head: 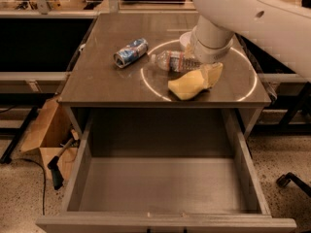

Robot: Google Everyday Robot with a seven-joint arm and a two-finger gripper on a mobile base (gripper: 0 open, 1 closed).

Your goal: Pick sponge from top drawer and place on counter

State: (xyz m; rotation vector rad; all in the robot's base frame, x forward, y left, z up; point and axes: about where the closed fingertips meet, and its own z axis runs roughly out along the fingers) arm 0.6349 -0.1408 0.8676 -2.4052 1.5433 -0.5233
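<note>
The pale yellow sponge (186,87) lies on the counter (104,84), on the front arc of the thin white circle. My gripper (211,77) hangs from the white arm at the sponge's right end and touches it. The top drawer (160,186) is pulled fully open below the counter's front edge; its grey bottom is bare.
A clear water bottle (172,60) lies just behind the sponge, and a crushed blue can (130,52) lies to its left. A white dish (186,39) is partly hidden behind the arm. A cardboard box (43,135) and a black-handled tool (56,171) are on the floor at the left.
</note>
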